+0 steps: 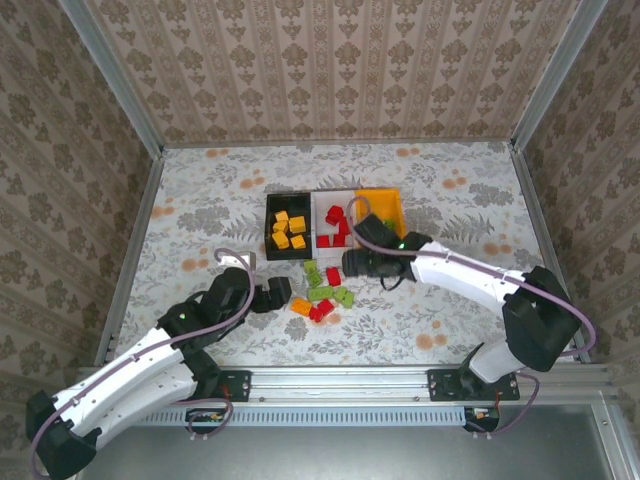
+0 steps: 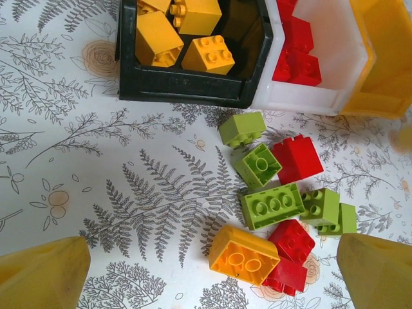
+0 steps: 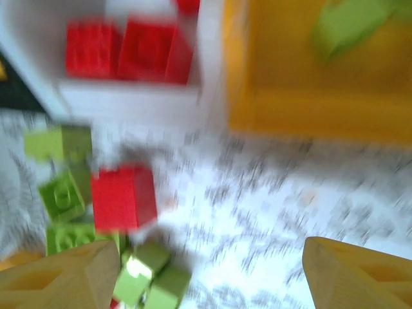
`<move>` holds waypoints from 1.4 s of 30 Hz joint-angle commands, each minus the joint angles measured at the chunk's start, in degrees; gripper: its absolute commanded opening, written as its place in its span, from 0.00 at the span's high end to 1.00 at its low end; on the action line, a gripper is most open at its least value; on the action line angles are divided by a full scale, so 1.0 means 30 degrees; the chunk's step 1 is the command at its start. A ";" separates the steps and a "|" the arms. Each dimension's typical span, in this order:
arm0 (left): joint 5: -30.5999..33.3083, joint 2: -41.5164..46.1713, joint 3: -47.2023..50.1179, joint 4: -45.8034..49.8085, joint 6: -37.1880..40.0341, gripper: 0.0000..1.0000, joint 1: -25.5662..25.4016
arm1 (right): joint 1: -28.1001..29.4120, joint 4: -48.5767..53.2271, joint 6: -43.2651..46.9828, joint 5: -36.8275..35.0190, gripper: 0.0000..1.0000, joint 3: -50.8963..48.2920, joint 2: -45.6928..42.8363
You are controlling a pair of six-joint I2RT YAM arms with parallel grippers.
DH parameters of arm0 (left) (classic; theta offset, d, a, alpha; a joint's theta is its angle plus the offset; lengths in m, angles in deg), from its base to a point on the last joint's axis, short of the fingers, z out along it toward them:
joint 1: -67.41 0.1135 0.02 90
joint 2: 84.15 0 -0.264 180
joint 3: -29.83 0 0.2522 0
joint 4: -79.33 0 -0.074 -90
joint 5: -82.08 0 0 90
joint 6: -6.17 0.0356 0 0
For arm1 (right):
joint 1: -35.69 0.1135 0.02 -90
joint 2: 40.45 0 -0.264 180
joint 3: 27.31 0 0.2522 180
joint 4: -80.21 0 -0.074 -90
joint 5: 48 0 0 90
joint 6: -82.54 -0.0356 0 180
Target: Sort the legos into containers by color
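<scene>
Lego (image 3: 347,26), green, in orange-yellow bin (image 3: 290,96), beyond parted right jaws.

small red, green and orange plastic bricks (image 1: 322,295) are crowding the floral table's (image 1: 450,190) middle; its far corners are lying open.

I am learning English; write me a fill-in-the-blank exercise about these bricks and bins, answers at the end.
The sorted yellow bricks lie in the ___ bin. The sorted red bricks lie in the ___ bin. The brick seen in the orange bin is ___. The left pincer is not shut but ___.
Missing words: black; white; green; open.
</scene>
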 commanded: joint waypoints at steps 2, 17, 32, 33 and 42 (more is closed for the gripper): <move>-0.0024 0.0157 0.0204 -0.0128 -0.0055 0.00 0.0247 | 0.1926 -0.0822 -0.1063 0.0616 0.26 -0.1343 0.0146; -0.0215 0.0658 0.0584 0.0243 -0.0282 0.00 0.0453 | 0.2894 0.0631 -0.3025 -0.2687 0.39 -0.2098 0.1661; -0.0448 0.0762 0.0673 0.0106 -0.0375 0.00 0.0624 | 0.1647 -0.0223 -0.1980 -0.2142 0.20 -0.2626 -0.0185; -0.0428 0.0771 0.0687 0.0095 -0.0381 0.00 0.0622 | 0.1350 0.0058 -0.1994 -0.2110 0.21 -0.2402 0.0249; -0.0452 0.0998 0.0907 0.0239 -0.0523 0.00 0.0651 | -0.0149 0.0464 -0.1611 -0.2008 0.25 -0.2422 0.1234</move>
